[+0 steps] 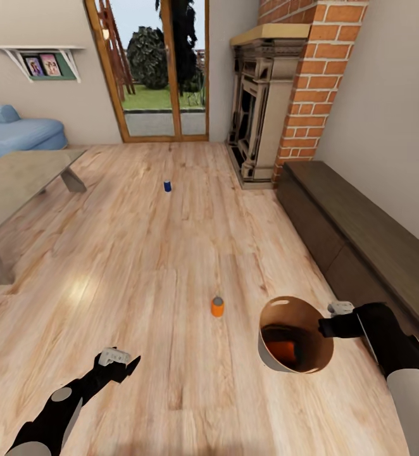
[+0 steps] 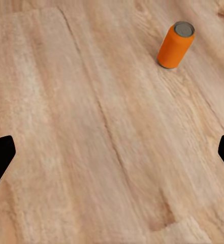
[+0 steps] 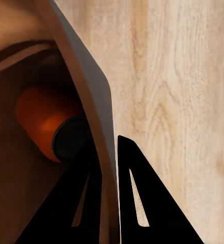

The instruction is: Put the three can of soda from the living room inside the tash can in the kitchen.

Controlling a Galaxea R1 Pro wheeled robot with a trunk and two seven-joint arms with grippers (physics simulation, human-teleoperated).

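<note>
Home living room. Light wood plank floor (image 1: pixel 171 266). Blue sofa (image 1: pixel 16 136) against the far wall, grey low table (image 1: pixel 19 180) before it. Brick chimney (image 1: pixel 314 82) with carved fireplace (image 1: pixel 254 114). Wood-framed glass doors (image 1: pixel 152 69) open onto a garden. Framed photos (image 1: pixel 43 65) on a wall shelf. Dark low bench (image 1: pixel 361 234) along the side wall.
</note>
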